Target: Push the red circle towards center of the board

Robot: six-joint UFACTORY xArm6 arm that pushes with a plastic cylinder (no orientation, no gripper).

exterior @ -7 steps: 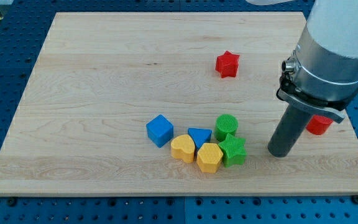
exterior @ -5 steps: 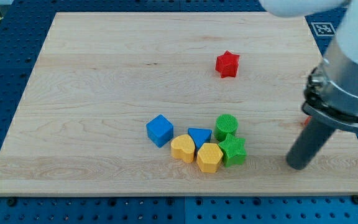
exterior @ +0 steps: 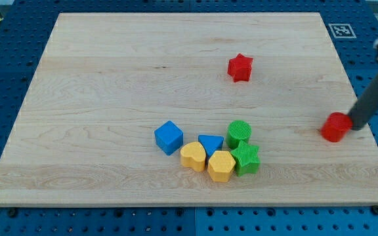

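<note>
The red circle [exterior: 336,127] lies near the board's right edge, at mid height. My tip [exterior: 357,124] rests just to its right, touching or almost touching it, and the dark rod rises to the upper right. A red star [exterior: 239,67] lies right of centre toward the view's top. The wooden board [exterior: 110,78] fills most of the view.
A cluster sits below centre: a blue cube [exterior: 168,137], a blue triangle [exterior: 210,143], a yellow heart-like block [exterior: 193,156], a yellow hexagon [exterior: 221,166], a green circle [exterior: 239,132] and a green star [exterior: 245,158].
The rod has swung from the red circle's lower left, around to its right side. The big arm body has left the view, uncovering the red circle. No block has moved.
</note>
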